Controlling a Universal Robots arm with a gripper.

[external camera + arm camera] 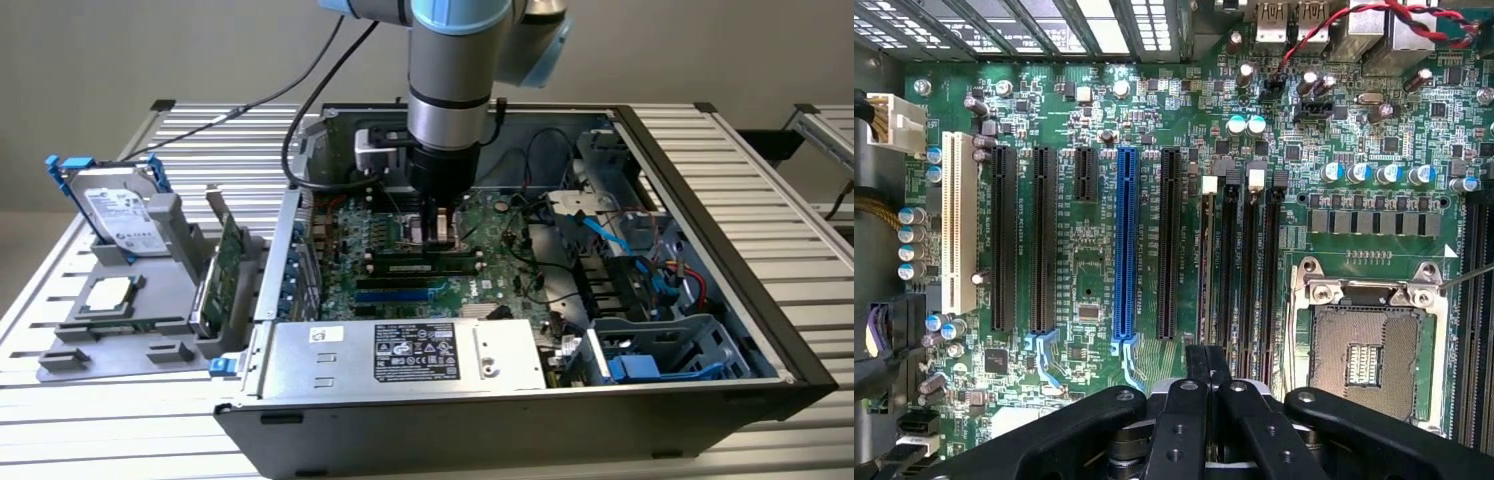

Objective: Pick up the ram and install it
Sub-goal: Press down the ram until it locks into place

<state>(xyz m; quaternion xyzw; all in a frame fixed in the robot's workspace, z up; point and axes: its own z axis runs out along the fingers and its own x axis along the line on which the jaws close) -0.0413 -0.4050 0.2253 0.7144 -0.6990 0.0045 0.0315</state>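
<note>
The ram point(422, 264), a long narrow dark-green stick, stands on edge in one of the motherboard's slots in the middle of the open computer case point(694, 200). My gripper point(430, 238) hangs straight down right over the ram's middle, fingers shut with nothing between them. Whether the tips touch the ram's top edge I cannot tell. In the wrist view the shut gripper point(1209, 362) points at the near end of the black memory slots point(1239, 260), beside the open processor socket point(1364, 360).
A grey holder point(80, 350) on the exterior view's left carries a hard drive point(118, 215), a square silver processor chip point(110, 293) and a green expansion card point(230, 265). The power supply point(400, 350), blue cables point(621, 235) and a drive cage point(661, 345) crowd the case.
</note>
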